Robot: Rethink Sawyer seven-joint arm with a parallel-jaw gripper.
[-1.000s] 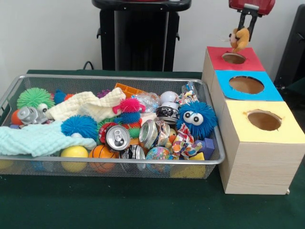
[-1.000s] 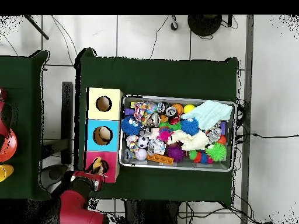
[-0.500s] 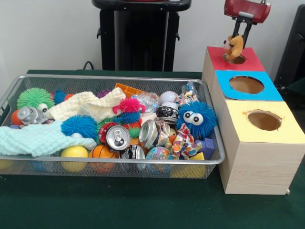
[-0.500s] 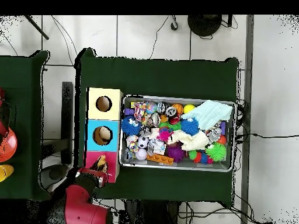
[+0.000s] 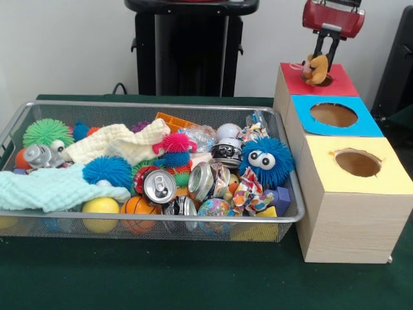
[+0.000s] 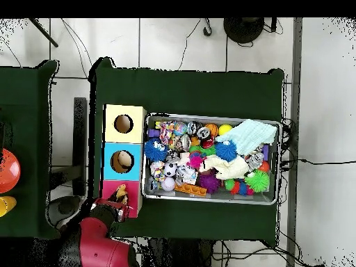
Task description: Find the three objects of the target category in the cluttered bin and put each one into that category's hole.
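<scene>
You have the gripper (image 5: 321, 57) at the 1 o'clock corner of the front view, hanging below the red arm head, its dark fingers clenched on a small orange-and-yellow plush toy (image 5: 315, 68). The toy hangs directly over the red hole (image 5: 321, 80), its lower end at or just inside the rim; you cannot tell whether it touches the box. In the overhead view the same toy (image 6: 122, 192) shows over the red top at about 8 o'clock, with the gripper (image 6: 117, 203) just below it.

The wooden box carries three coloured tops in a row: red, then the blue hole (image 5: 333, 114), then the yellow hole (image 5: 357, 163). Something tan lies inside the blue hole in the overhead view.

The wire-mesh bin (image 5: 129, 223) stands beside the box at 9 o'clock from it. It holds a blue fuzzy toy with eyes (image 5: 266, 159), spiky rubber balls, crushed drink cans (image 5: 159, 186), a cream cloth (image 5: 116, 143), a pale green cloth (image 5: 48, 187) and a small basketball (image 5: 138, 208).
</scene>
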